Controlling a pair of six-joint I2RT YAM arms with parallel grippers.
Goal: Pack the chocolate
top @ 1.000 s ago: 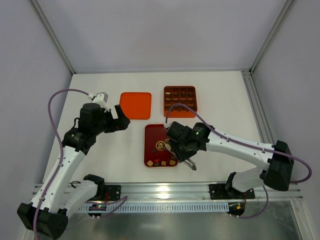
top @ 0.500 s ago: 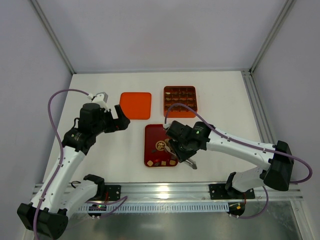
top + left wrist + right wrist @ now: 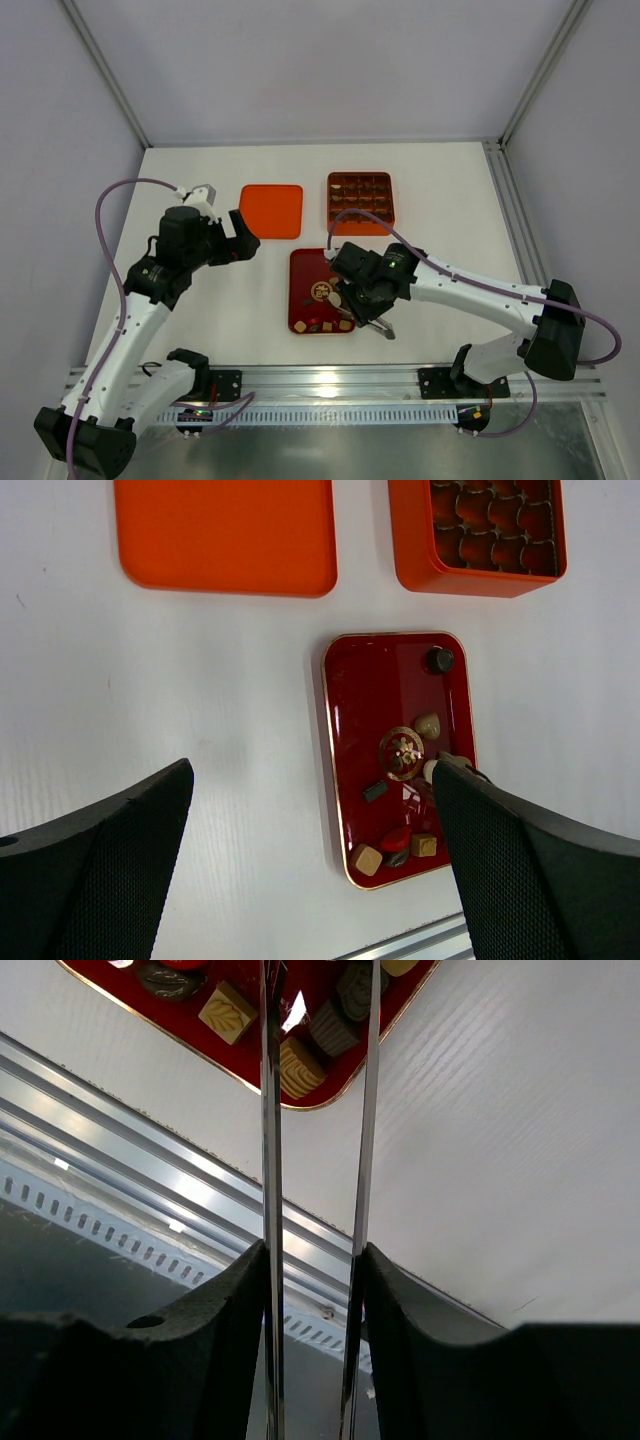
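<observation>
The chocolate lies as several small pieces (image 3: 325, 323) in the dark red tray (image 3: 300, 270), most of them at its near end. In the left wrist view a tan square (image 3: 366, 859), a red piece and dark ones show in the tray (image 3: 365, 710). My right gripper (image 3: 350, 312) reaches long thin metal blades over the tray's near right corner. The blades stand apart, with a dark piece (image 3: 335, 1025) and a tan one (image 3: 300, 1065) lying between them; the tips (image 3: 318, 968) run off the top edge. My left gripper (image 3: 243, 235) hangs open and holds nothing, left of the tray (image 3: 310, 880).
An orange box with grid compartments (image 3: 359, 176) stands behind the tray, its cells lined with brown paper cups. Its flat orange lid (image 3: 272, 211) lies to the left (image 3: 225, 530). A metal rail (image 3: 330, 378) runs along the table's near edge (image 3: 200, 1200).
My right gripper has shifted slightly left over the tray's near end. The left arm has not moved.
</observation>
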